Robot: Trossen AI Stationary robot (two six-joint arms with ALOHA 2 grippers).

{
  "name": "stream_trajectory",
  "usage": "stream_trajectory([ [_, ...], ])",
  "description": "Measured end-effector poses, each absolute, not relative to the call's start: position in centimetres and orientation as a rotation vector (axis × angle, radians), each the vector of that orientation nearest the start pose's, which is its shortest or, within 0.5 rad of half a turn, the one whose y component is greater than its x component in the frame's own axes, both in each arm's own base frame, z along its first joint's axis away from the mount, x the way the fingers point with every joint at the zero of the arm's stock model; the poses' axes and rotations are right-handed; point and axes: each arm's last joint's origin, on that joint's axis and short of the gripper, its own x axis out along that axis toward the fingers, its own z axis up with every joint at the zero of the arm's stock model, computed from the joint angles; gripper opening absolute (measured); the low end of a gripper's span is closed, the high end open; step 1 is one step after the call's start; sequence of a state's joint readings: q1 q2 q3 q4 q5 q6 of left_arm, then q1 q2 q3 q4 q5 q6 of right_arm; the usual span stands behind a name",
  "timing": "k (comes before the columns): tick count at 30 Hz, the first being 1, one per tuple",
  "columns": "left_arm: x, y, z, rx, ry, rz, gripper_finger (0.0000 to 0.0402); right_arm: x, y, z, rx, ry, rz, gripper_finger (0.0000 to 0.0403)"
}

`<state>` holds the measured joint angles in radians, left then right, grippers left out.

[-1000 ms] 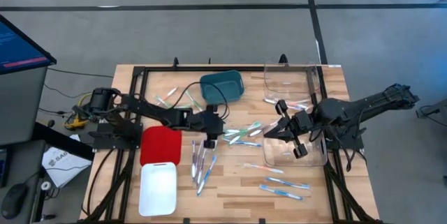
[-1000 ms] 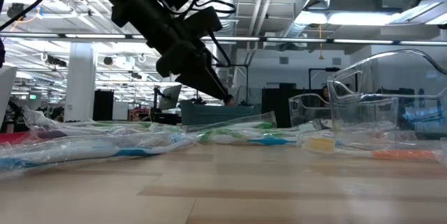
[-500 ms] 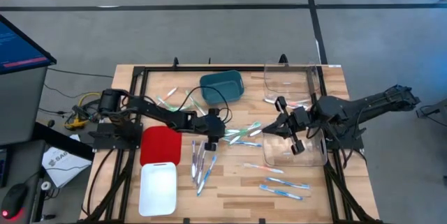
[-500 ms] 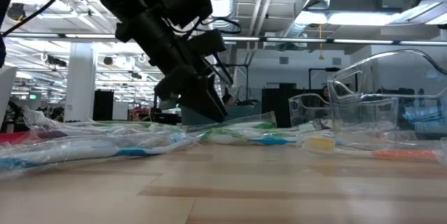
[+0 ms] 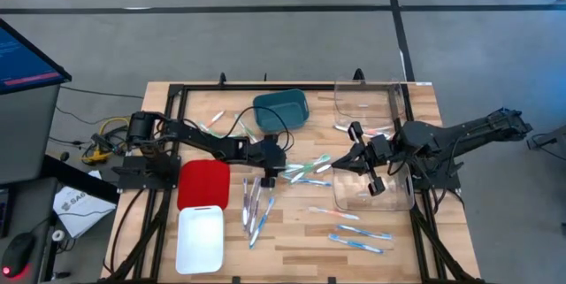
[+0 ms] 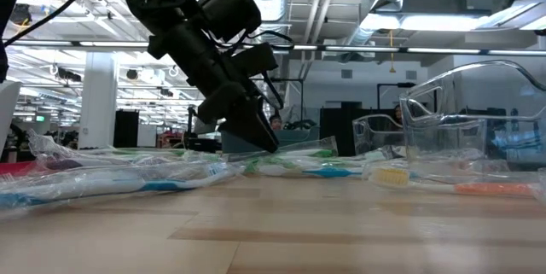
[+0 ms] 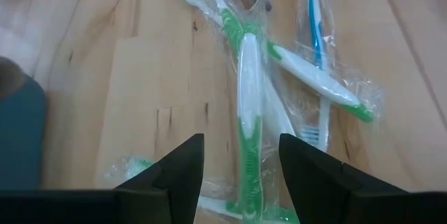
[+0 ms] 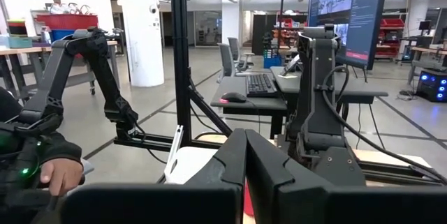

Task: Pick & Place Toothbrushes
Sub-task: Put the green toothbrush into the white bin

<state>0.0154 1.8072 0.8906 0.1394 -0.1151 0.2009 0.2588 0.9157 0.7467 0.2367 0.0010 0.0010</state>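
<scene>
I'm holding the left gripper (image 7: pixel 237 161) low over the table (image 5: pixel 301 231) centre, jaws standing apart and empty, straddling a wrapped green-and-white toothbrush (image 7: pixel 249 105) that's lying flat in the middle cluster (image 5: pixel 309 169). More toothbrushes are lying in a bunch (image 5: pixel 256 204) beside the red tray (image 5: pixel 203 185) and scattered near the table's front right (image 5: pixel 358 231). I'm parking the right gripper (image 5: pixel 358 156) by the clear bin (image 5: pixel 376 200), jaws pressed together, holding nothing. Teal container (image 5: pixel 281 110) is sitting at the back, white tray (image 5: pixel 200 240) at front left. A person's hand (image 8: pixel 61 175) is showing in the right wrist view
</scene>
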Motion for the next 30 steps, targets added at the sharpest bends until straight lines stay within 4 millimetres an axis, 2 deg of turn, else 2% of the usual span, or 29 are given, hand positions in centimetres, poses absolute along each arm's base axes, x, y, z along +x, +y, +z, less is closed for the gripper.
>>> stream_trajectory([
  [12, 34.7, 0.8, 13.4, 0.230, 0.787, 0.042, 0.0177, 20.0, 5.3, 33.6, 0.008, -0.057, 0.258, 0.0000],
  [30, 34.0, 1.4, 12.2, 0.197, 0.823, 0.018, 0.0165, 20.1, 5.3, 33.5, 0.006, -0.044, 0.258, 0.0000],
])
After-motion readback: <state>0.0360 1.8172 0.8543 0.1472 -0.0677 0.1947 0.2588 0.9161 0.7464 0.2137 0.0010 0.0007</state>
